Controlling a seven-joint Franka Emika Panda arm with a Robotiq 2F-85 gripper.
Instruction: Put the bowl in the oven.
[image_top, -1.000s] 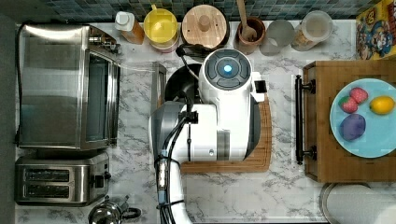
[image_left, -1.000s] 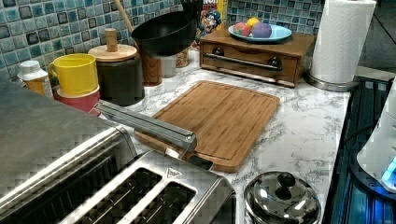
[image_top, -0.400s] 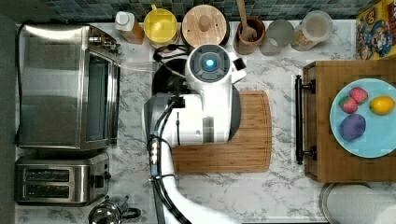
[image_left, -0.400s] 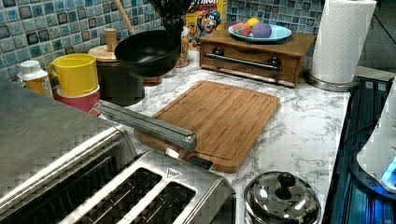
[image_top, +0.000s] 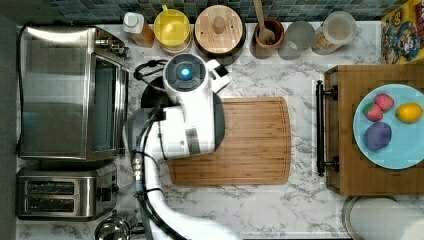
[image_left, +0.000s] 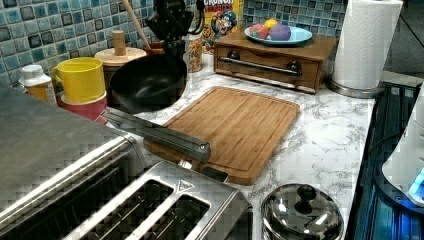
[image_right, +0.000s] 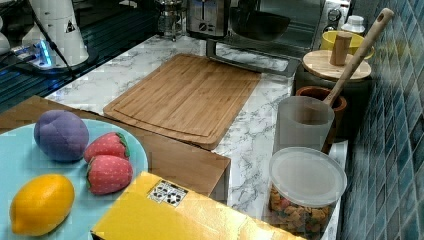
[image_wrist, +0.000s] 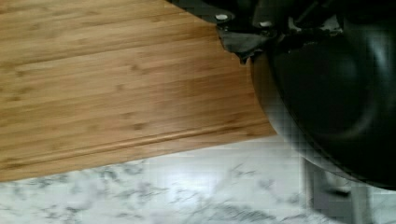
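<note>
Gripper (image_left: 175, 44) is pinching the rim of the round black glossy bowl (image_left: 148, 82), carrying it tilted above the counter just off the bamboo cutting board's (image_left: 231, 125) corner, near the stainless-steel toaster oven's (image_top: 70, 92) open door. Bowl is looking rigid, light, slippery; rim pinch suits it.

The oven (image_top: 70, 92) stood with its door (image_left: 155, 134) lowered flat, projecting toward the cutting board (image_top: 240, 142). The bowl (image_left: 148, 82) hung above that door, clear of it. The yellow cup (image_left: 80, 79) and lidded pot (image_top: 219, 31) crowded the backsplash side just beside it.
</note>
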